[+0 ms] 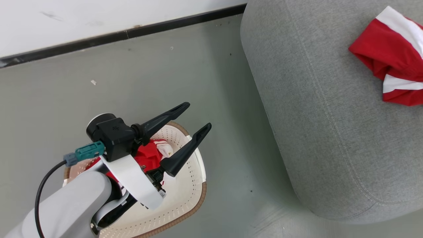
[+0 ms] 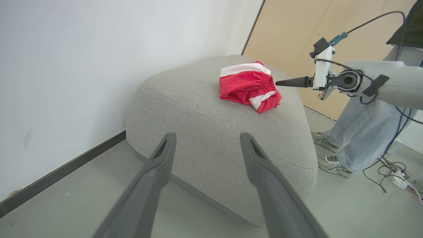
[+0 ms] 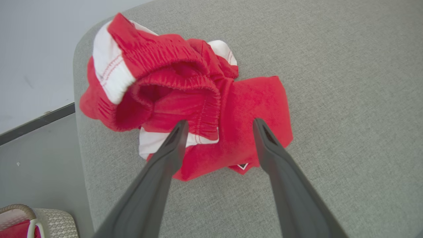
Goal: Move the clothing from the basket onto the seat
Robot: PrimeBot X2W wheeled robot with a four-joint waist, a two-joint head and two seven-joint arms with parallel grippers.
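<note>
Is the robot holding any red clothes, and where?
Nothing is held: the left gripper and right gripper are open. One garment lies on the seat, the other garment in the basket.

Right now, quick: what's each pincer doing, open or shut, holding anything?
Left pincer: open, holding nothing.
Right pincer: open, holding nothing, poised over the red garment on the seat.

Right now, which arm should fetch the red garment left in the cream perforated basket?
Left: the left gripper hangs open over the basket and garment; the right gripper is over the grey-green seat.
</note>
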